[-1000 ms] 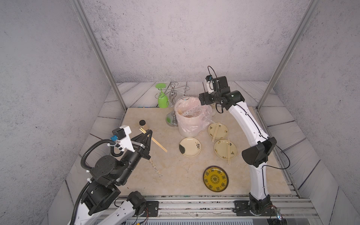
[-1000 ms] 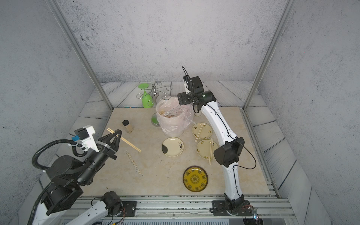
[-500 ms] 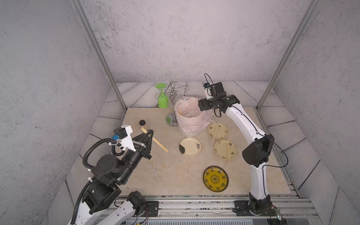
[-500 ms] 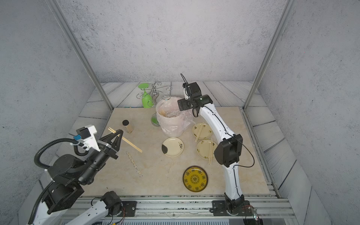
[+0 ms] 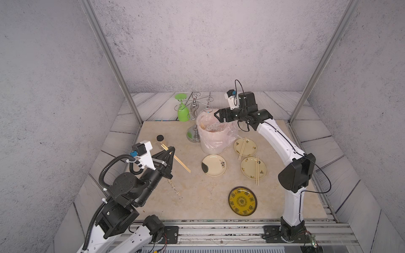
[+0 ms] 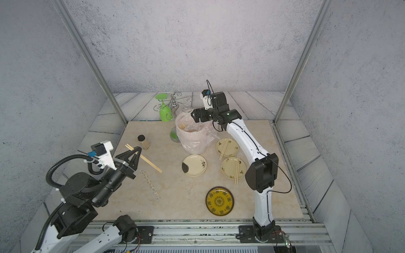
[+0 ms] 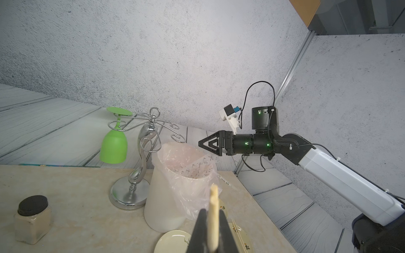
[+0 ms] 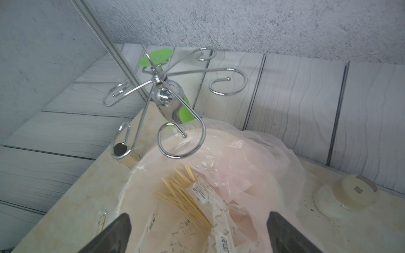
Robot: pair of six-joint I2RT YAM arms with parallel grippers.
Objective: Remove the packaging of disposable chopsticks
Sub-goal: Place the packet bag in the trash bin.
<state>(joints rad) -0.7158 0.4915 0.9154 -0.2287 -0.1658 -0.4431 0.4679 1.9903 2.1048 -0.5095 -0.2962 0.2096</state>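
Over the back of the counter, the right gripper is held with its jaws spread wide, just above the mouth of the white bin, which is lined with a pinkish plastic bag. Printed sleeves and bare chopsticks are seen jumbled together inside.

Toward the left edge, the left gripper is clamped on a bare pair of chopsticks. The pair is gripped near one end, and the long remainder is left jutting out above the counter. One sleeve, apparently emptied, is seen lying flat near the front left corner, just beside that arm. Near the right edge, two cream plates are each laid with a pair.

Now the hazards. If a plunge into the bin is made, the loose bag can be pinched along with a sleeve, and the liner dragged up or the bin tipped. A hook of the chrome glass rack is seen reaching over the bin's rim. It can be struck by a sideways swing, and the green glass hung there shaken off. The held pair, pinched far from its middle, can be levered loose if its free end is bumped. The loose sleeve can be swept off the front edge by the left arm.
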